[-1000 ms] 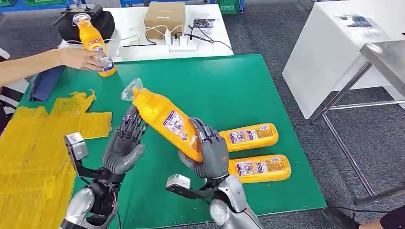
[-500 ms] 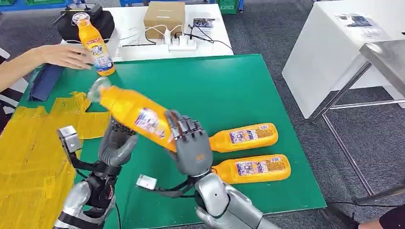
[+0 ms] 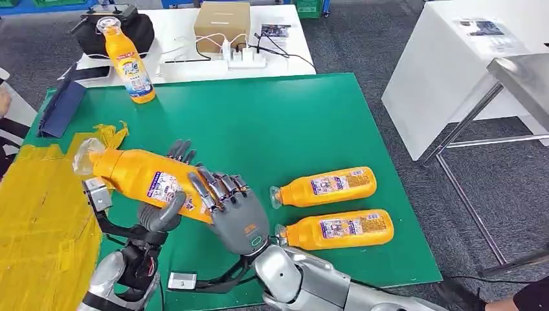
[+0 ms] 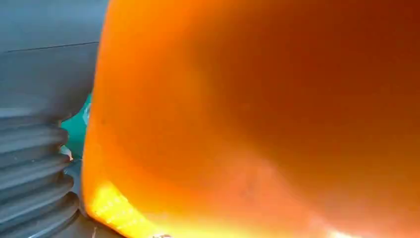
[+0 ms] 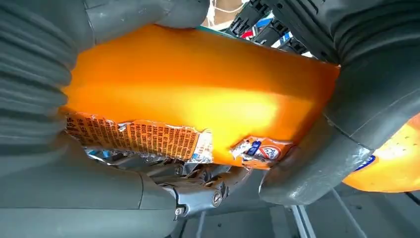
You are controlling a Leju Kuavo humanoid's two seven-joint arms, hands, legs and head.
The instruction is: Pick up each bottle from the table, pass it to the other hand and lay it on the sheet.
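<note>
An orange bottle [image 3: 139, 176] lies nearly level in the air, its clear cap out over the edge of the yellow sheet [image 3: 39, 220]. My right hand [image 3: 233, 210] grips its base end from the front. My left hand [image 3: 162, 210] is under and behind it, thumb curled onto the label and fingers [image 3: 181, 150] standing up behind. The right wrist view shows the bottle [image 5: 198, 99] clamped between both hands, with the left thumb [image 5: 322, 163] round its end. The bottle [image 4: 257, 109] lies close against my left hand [image 4: 34, 163] in the left wrist view.
Two more orange bottles [image 3: 330, 184] [image 3: 343, 228] lie side by side on the green mat [image 3: 272, 123], right of my hands. A third [image 3: 129, 61] stands upright at the far left. A blue folder [image 3: 61, 107], cardboard box [image 3: 222, 23] and power strip [image 3: 246, 59] sit behind.
The held bottle has swung left and tipped from steeply slanted to nearly level. My left thumb has closed onto it. The person's hand has let go of the upright bottle and drawn back.
</note>
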